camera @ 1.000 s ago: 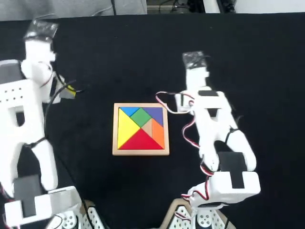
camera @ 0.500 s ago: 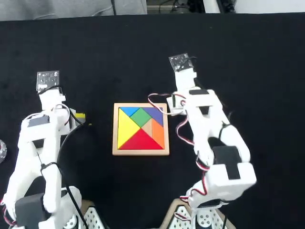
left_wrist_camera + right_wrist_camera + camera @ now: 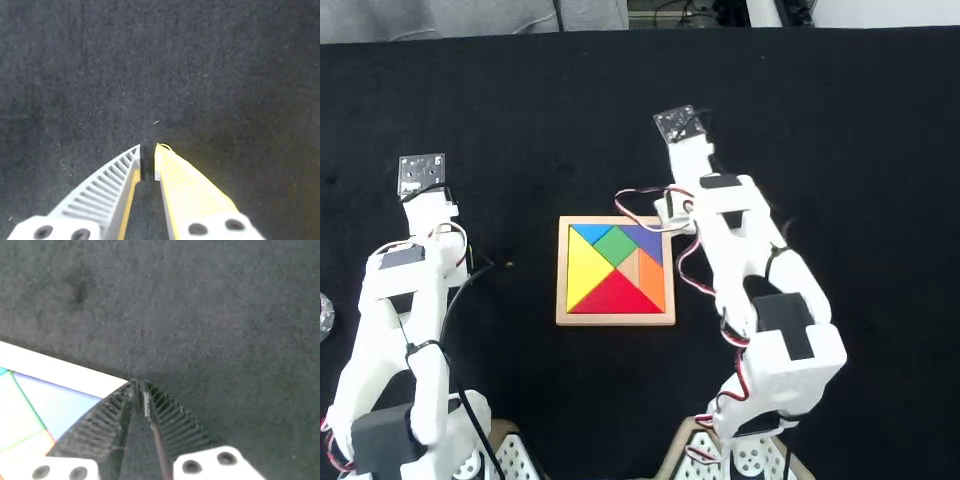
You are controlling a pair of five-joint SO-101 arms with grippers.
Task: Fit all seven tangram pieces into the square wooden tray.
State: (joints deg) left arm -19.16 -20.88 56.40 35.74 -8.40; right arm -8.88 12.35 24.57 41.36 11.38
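Black tabletop (image 3: 520, 100) seen from above. At left, the left end effector (image 3: 147, 150) points at the dark surface, well apart from the tray, its fingers pressed together on nothing. In the middle lies the square wooden tray (image 3: 616, 319) — all seven tangram pieces (image 3: 590, 272) sit inside it. At right, the right end effector (image 3: 139, 386) — also pressed together, holding nothing — has its tips just beside the tray's far right corner.

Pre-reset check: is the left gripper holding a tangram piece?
No: the fingers of the left gripper are shut over black cloth, with nothing between them.
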